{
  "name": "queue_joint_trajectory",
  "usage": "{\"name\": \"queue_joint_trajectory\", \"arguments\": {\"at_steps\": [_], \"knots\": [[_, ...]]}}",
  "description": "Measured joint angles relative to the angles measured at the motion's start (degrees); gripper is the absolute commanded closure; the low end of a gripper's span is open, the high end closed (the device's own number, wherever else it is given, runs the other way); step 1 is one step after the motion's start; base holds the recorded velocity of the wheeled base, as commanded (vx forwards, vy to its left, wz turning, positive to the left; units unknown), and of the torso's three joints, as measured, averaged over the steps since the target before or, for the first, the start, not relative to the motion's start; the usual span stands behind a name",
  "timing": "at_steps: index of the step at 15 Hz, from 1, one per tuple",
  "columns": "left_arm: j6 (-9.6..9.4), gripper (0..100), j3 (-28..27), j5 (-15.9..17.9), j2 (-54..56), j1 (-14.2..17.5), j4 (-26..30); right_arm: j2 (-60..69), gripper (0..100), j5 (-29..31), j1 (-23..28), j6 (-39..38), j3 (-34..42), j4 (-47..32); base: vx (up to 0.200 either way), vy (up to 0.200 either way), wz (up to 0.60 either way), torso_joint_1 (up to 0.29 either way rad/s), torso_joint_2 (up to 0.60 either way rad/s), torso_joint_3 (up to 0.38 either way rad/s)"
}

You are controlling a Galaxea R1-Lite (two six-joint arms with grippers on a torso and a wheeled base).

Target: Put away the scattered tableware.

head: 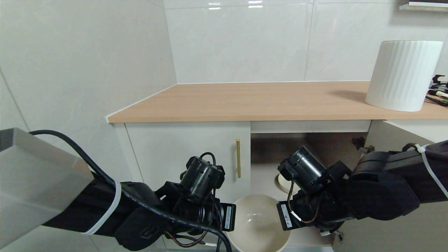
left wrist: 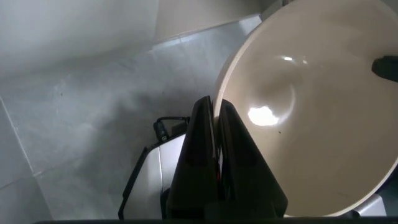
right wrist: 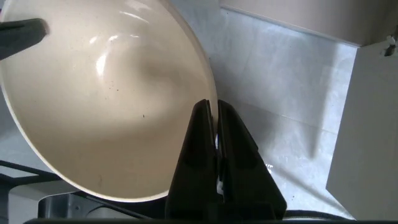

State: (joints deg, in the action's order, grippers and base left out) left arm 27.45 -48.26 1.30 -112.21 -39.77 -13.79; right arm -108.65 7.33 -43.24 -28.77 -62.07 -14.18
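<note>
A cream bowl (head: 258,223) hangs low in front of the open cabinet, held between both arms. My left gripper (left wrist: 217,118) is shut on the bowl (left wrist: 311,106) at its left rim. On the opposite rim of the bowl (right wrist: 112,93), my right gripper (right wrist: 212,115) is shut too. In the head view the left gripper (head: 231,217) and right gripper (head: 282,215) sit on either side of the bowl. Inside the cabinet (head: 266,154), a pale plate edge (head: 281,182) shows behind the right wrist.
The wooden countertop (head: 252,99) runs above, with a white ribbed container (head: 404,75) at its right end and dark utensils (head: 439,92) beyond. The left cabinet door with a gold handle (head: 238,162) is closed; the right door (head: 413,140) is swung open.
</note>
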Motion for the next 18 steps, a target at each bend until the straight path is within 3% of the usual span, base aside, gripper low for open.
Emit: {"name": "queue_joint_trajectory", "arguments": {"at_steps": [2,3,11,13,16,18], "knots": [[0.02,100,-0.05,-0.07,0.04,0.05,0.07,-0.11,100,0.02,0.02,0.01,0.01,-0.1,0.0,0.0,0.0,0.0,0.0,0.0],[0.02,0,-0.02,-0.09,0.06,0.05,0.11,-0.13,100,0.06,0.02,0.01,0.01,-0.13,0.0,0.0,0.0,0.0,0.0,0.0],[0.4,0,-0.24,-0.41,0.12,0.05,0.13,-1.71,100,1.67,0.71,-0.13,0.09,0.3,0.0,0.0,0.0,0.0,0.0,0.0],[0.4,0,-0.24,-0.41,0.34,0.13,0.07,-3.45,100,4.11,2.69,-0.68,0.59,6.7,0.0,0.0,0.0,0.0,0.0,0.0],[0.4,0,-0.16,-0.66,0.74,0.33,0.05,-6.31,100,5.32,7.88,-2.4,4.44,23.81,0.0,0.0,0.0,0.0,0.0,0.0],[0.38,0,-0.13,-1.28,1.08,0.4,0.02,-8.66,100,5.78,12.18,-2.82,6.16,28.79,0.0,0.0,0.0,0.0,0.0,0.0]]}}
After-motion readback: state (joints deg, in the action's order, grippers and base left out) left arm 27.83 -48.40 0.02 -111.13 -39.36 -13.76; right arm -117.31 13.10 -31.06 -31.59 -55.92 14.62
